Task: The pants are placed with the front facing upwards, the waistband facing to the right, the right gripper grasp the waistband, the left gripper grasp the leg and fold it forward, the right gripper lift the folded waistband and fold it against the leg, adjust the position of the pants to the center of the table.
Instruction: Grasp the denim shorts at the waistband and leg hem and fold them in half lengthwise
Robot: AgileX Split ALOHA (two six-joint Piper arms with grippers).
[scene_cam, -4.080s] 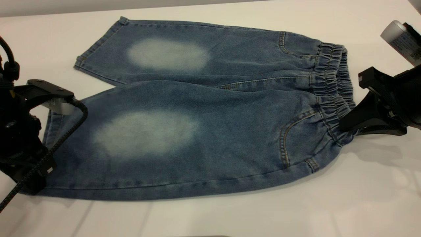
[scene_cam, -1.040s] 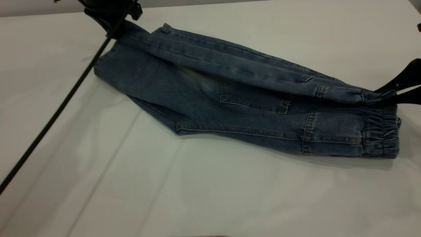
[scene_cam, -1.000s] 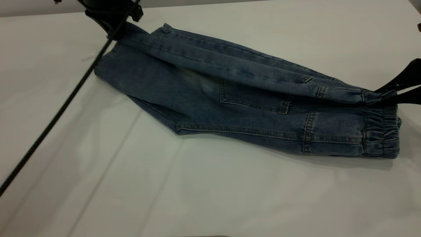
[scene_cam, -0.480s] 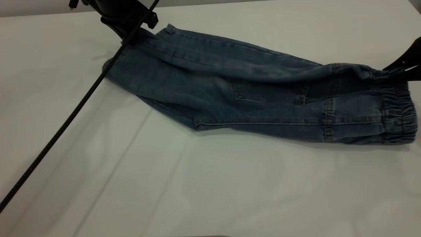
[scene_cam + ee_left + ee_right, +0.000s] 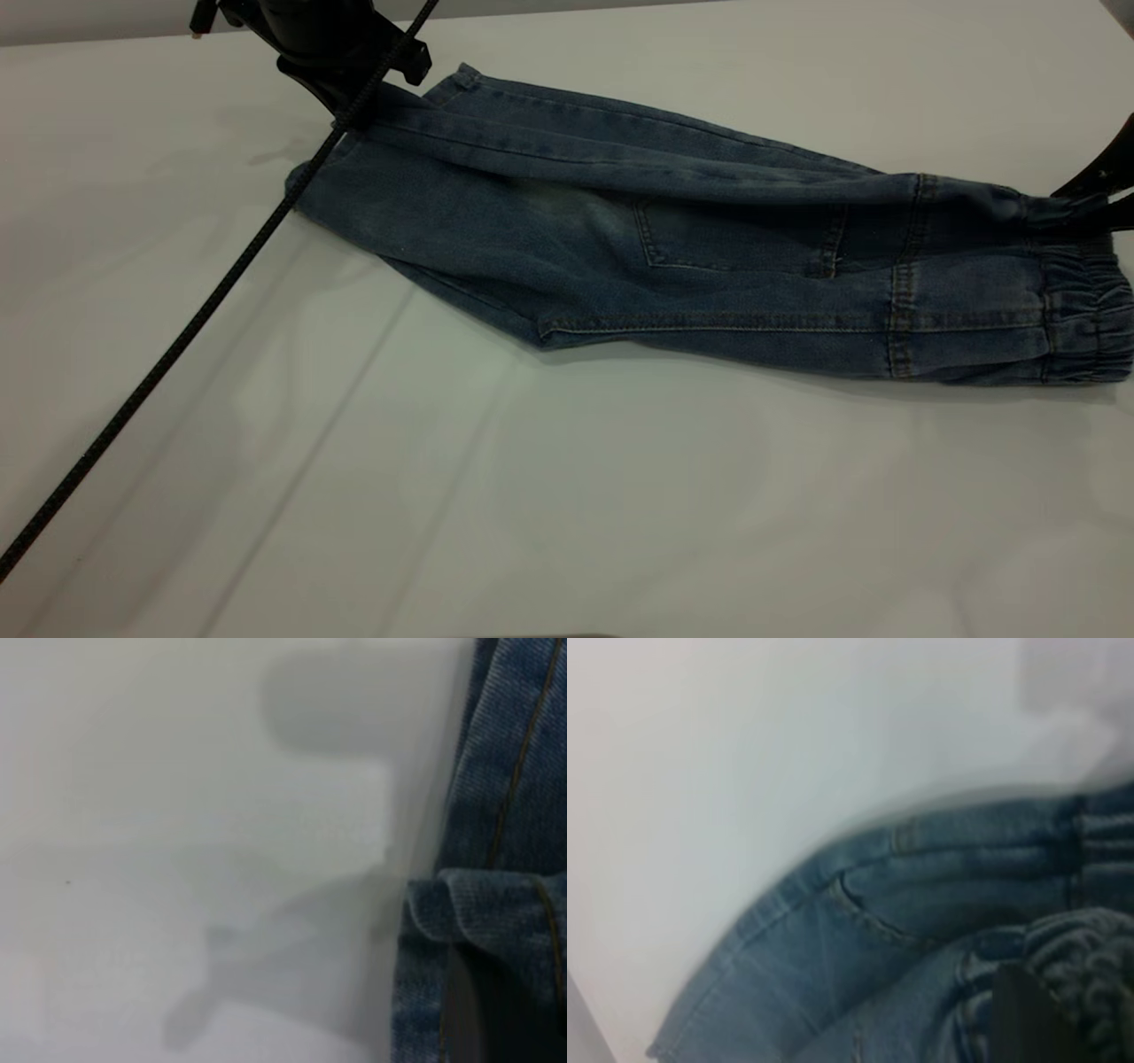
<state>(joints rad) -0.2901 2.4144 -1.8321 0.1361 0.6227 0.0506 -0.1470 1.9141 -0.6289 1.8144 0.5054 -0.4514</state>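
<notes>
The pants (image 5: 709,266) are laid lengthwise across the far half of the desk (image 5: 567,496), already doubled over so that one leg is stacked on the other and a back pocket is shown on top. Compared with half a second ago, the whole bundle has been shifted a little to the right, and the upper layer has been brought lower, closer to flat. The left gripper (image 5: 354,75) is kept clamped on the leg cuff at the far left; the right gripper (image 5: 1094,204) is closed on the waistband (image 5: 1085,319) at the far right edge, with the fabric drawn taut between the two. By this reading, the lengthwise fold is nearly finished and only needs to be set down. The waistband has not yet been folded against the leg, and the pants are well off-centre, so centring is left to be done.
</notes>
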